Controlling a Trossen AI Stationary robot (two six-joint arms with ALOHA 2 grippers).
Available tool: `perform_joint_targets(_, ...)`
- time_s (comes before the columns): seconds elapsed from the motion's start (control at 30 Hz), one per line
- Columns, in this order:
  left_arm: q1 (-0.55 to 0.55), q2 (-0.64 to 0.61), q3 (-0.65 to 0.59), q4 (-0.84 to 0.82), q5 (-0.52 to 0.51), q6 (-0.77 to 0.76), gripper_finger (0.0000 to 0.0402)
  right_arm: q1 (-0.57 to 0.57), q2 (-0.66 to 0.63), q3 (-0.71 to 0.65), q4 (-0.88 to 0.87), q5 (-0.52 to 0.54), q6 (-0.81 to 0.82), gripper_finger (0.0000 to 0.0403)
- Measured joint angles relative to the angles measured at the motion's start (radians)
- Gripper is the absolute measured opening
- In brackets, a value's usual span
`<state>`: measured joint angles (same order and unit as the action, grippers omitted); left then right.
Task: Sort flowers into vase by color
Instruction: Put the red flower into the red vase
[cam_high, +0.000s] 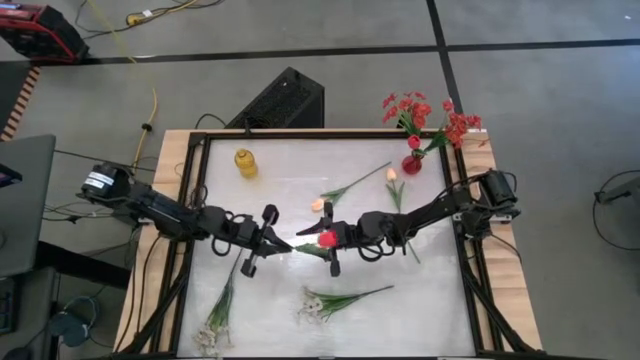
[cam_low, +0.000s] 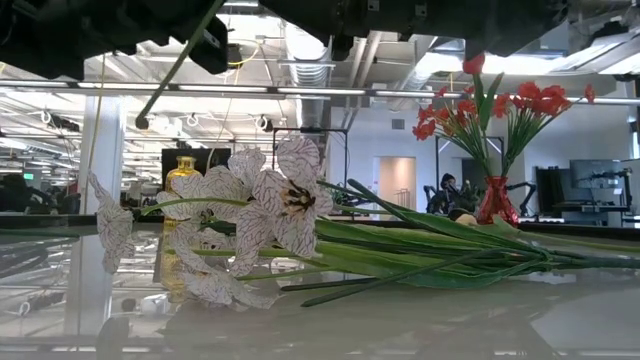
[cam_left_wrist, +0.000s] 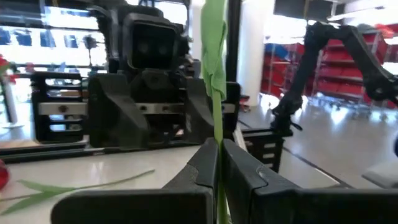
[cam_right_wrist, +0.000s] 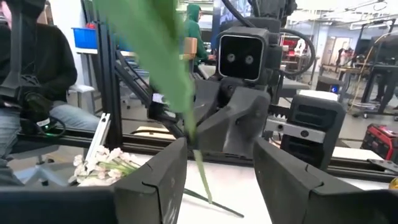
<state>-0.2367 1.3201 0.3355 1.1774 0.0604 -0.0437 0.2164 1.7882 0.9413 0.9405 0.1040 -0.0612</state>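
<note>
Left gripper (cam_high: 272, 240) clamped on red tulip (cam_high: 327, 239) stalk mid-table, right gripper (cam_high: 333, 238) fingers spread wide around bloom, holding nothing, red vase (cam_high: 411, 163) far right corner

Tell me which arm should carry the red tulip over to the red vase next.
Probably the right. The red vase stands at the table's far right corner, on that arm's side. But the left hand is shut on the red tulip's stem, and the right hand is open at the blossom, so it must grip first.
</note>
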Motion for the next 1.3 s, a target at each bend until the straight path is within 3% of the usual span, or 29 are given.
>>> perform_joint_targets(0.23,0.001,0.026,0.012,0.001,0.002,0.004,0.0000,0.001,0.000,0.000,0.005,0.000,-0.004,0.0207)
perform_joint_targets(0.5,0.003,0.029,0.012,0.001,-0.056,-0.013,0.0000,0.005,0.000,0.000,0.026,-0.001,-0.082,0.0207)
perform_joint_targets(0.67,0.008,0.029,0.012,0.003,-0.143,-0.020,0.0000,0.005,-0.001,0.000,0.027,-0.001,-0.104,0.0207)
perform_joint_targets(0.97,0.030,0.029,0.012,0.003,-0.145,-0.043,0.0000,-0.004,-0.001,0.000,0.027,-0.001,-0.105,0.0206)
perform_joint_targets(1.13,0.030,0.029,0.012,0.003,-0.145,-0.043,0.0000,-0.010,-0.001,0.000,0.027,-0.001,-0.105,0.0189)
perform_joint_targets(1.3,0.030,0.029,0.011,0.003,-0.146,-0.048,0.0000,-0.016,-0.001,0.000,0.037,-0.001,-0.099,0.0141)
